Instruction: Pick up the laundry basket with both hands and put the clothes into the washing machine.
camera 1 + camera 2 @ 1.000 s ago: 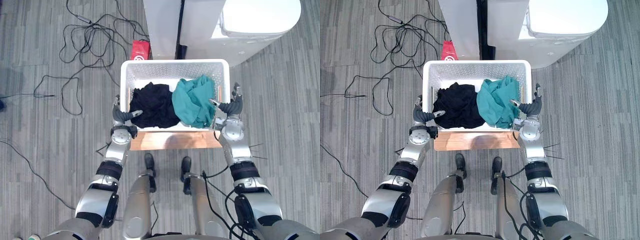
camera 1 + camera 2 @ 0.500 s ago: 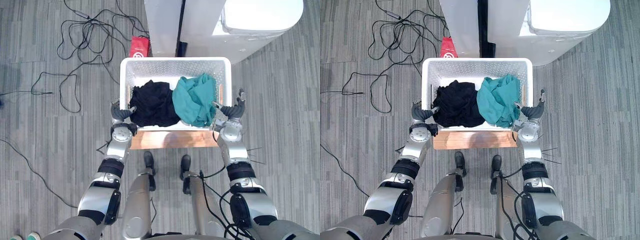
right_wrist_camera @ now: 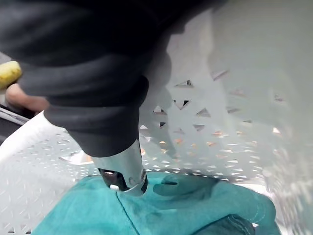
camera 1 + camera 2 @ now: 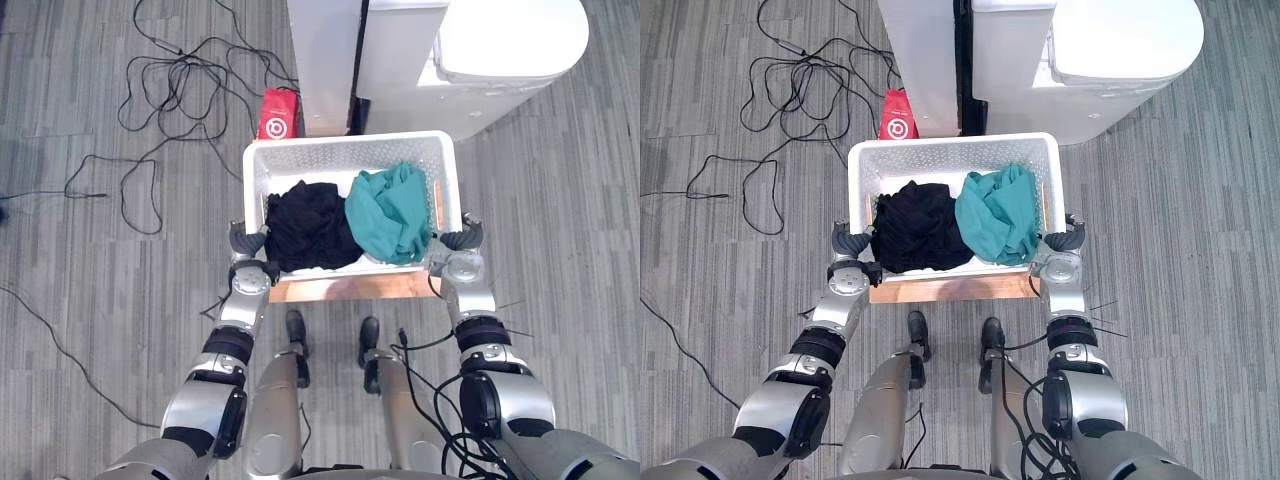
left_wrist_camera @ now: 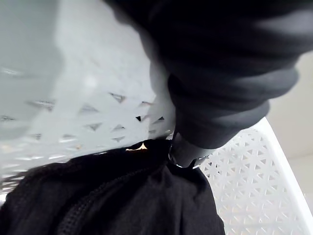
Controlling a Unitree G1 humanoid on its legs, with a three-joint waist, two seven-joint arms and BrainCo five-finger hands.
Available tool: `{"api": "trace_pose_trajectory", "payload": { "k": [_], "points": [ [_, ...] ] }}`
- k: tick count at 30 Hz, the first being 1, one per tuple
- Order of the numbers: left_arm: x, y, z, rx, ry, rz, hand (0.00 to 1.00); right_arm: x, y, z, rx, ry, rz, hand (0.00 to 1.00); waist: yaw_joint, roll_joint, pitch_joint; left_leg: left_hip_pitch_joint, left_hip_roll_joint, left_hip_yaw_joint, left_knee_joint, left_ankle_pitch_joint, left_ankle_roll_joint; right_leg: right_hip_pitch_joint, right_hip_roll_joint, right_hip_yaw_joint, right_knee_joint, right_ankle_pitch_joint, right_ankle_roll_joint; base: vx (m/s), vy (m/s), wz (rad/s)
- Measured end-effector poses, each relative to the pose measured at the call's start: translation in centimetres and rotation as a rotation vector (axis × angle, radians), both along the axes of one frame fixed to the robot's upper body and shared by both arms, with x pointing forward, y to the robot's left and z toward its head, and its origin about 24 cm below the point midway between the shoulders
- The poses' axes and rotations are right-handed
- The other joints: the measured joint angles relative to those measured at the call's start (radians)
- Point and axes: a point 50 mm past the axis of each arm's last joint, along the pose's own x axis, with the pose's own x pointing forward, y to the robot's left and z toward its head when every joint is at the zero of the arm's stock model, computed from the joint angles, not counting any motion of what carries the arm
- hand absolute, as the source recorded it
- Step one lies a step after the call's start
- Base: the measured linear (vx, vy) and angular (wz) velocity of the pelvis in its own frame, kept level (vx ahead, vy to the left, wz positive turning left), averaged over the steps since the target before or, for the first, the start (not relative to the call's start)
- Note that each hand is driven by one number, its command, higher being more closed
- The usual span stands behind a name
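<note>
Laundry basket (image 4: 340,152) is between the hands: stiff, light plastic, probably, with soft clothes (image 4: 310,225) loose inside. Left hand (image 4: 246,242) curls tight over a side rim and right hand is still closing over the other, the sensible hold.

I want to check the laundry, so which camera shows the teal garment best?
The left eye view: the whole teal garment lies bunched in the white basket, right of the black clothes. The right eye view shows much the same. The right wrist view shows just a fold of it past the right hand.
</note>
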Motion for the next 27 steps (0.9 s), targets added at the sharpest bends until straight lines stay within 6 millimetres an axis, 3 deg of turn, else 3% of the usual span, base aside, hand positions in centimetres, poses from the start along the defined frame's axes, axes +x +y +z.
{"api": "trace_pose_trajectory", "payload": {
  "k": [5,8,9,12,15,17,20,27],
  "points": [
    [-0.8,0.3,-1.1,-0.015,0.028,-0.009,1.0,-0.2,0.3,-0.4,0.0,0.007,0.024,1.0,0.001,0.0,0.0,0.046,-0.008,0.003,-0.037,0.02,-0.004,0.028,-0.006,-0.002,0.0,0.0,0.0,0.0,-0.014,0.01],
    [-3.0,0.8,-2.5,-0.042,0.032,-0.008,1.0,-2.4,0.8,-0.7,-0.055,-0.058,0.048,1.0,0.003,-0.002,-0.001,0.093,-0.01,0.017,-0.065,0.022,-0.007,0.057,-0.005,0.007,-0.006,-0.002,0.001,0.02,-0.017,-0.08],
    [-4.3,0.9,-3.1,-0.05,0.03,-0.01,1.0,-4.1,0.7,-1.3,-0.072,-0.079,0.048,1.0,0.003,-0.004,-0.004,0.114,-0.012,0.019,-0.076,0.02,-0.01,0.078,-0.005,0.008,-0.015,-0.008,0.003,0.02,-0.011,-0.03],
    [-6.0,1.0,-3.9,-0.046,0.037,-0.023,1.0,-6.4,0.8,-2.7,-0.066,-0.071,0.038,1.0,0.0,-0.014,-0.017,0.157,-0.019,0.02,-0.105,0.018,-0.015,0.107,-0.007,0.009,-0.016,-0.021,0.002,0.03,-0.006,0.01],
    [-9.2,1.0,-5.8,-0.056,0.08,-0.048,1.0,-9.8,0.5,-4.6,-0.069,-0.039,0.024,1.0,-0.007,-0.028,-0.073,0.208,-0.026,0.023,-0.152,0.021,-0.021,0.146,-0.006,0.01,-0.04,-0.031,0.008,0.11,-0.003,0.0],
    [-11.6,1.1,-7.1,-0.083,0.121,-0.062,1.0,-11.8,0.3,-5.5,-0.077,-0.014,0.039,1.0,-0.028,-0.028,-0.115,0.248,-0.03,0.023,-0.18,0.024,-0.019,0.189,-0.006,0.008,-0.069,-0.034,0.012,0.16,0.02,0.01],
    [-13.2,0.6,-7.6,-0.14,0.133,-0.081,1.0,-13.6,-0.1,-5.7,-0.082,-0.011,0.04,1.0,-0.03,-0.028,-0.162,0.279,-0.034,0.018,-0.202,0.026,-0.016,0.222,-0.005,0.005,-0.097,-0.035,0.013,0.13,0.013,0.01],
    [-16.1,0.9,-8.0,-0.189,0.152,-0.108,1.0,-15.4,-0.2,-6.0,-0.073,-0.007,0.091,1.0,-0.026,-0.028,-0.202,0.372,-0.026,0.017,-0.183,-0.013,-0.026,0.338,0.005,0.008,-0.137,-0.039,0.019,0.06,0.004,-0.02]
  ]
}}
